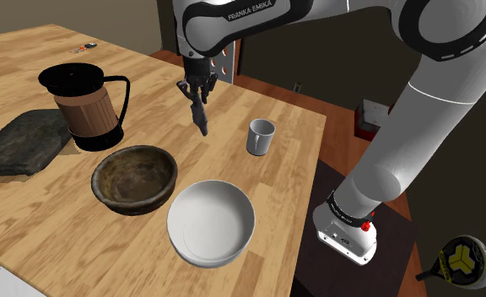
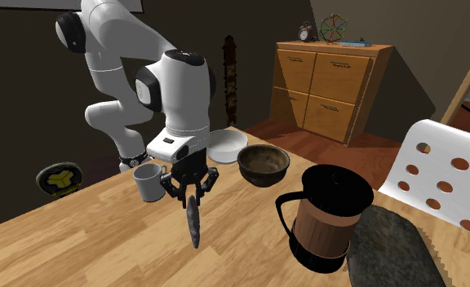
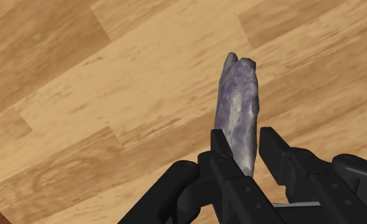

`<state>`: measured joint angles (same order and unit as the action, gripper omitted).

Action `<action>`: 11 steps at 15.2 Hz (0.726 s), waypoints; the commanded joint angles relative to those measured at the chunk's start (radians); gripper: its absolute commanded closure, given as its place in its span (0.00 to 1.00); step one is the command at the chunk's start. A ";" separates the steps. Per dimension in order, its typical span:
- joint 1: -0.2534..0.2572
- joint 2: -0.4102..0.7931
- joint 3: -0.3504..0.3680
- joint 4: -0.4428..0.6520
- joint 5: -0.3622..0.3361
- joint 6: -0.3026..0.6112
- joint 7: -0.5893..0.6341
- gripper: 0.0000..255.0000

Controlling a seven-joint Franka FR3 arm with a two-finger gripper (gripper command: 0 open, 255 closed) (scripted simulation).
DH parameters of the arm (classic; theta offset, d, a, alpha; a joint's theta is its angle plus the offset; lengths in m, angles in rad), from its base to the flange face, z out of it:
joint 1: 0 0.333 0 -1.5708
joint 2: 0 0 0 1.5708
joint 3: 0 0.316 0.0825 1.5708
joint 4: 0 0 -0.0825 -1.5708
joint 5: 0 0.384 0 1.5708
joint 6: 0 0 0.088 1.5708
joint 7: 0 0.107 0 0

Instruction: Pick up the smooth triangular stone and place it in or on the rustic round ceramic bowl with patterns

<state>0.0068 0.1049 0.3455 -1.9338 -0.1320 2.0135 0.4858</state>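
The gripper (image 3: 244, 142) grasps the stone (image 3: 238, 102) by one narrow end; if you swing abruptly toward the brown bowl (image 1: 121, 202), it may slip.

On the wooden table (image 1: 56, 51) you have a French press (image 1: 88, 105) standing upright just beside a dark, flat rocky slab (image 1: 24, 142). A plain white bowl (image 1: 210, 222) sits near the table's edge, and a grey mug (image 1: 261, 137) stands well apart from the press. Beyond the table you see a white perforated chair (image 2: 445, 175) and a wooden dresser (image 2: 327, 86).
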 commanded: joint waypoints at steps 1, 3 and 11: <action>0.000 0.001 0.000 -0.001 0.000 0.000 0.000 1.00; 0.000 0.001 0.000 0.000 0.000 0.000 0.000 1.00; -0.001 -0.024 0.001 0.064 0.014 -0.088 -0.015 1.00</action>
<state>0.0061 0.0833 0.3470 -1.8800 -0.1196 1.9388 0.4734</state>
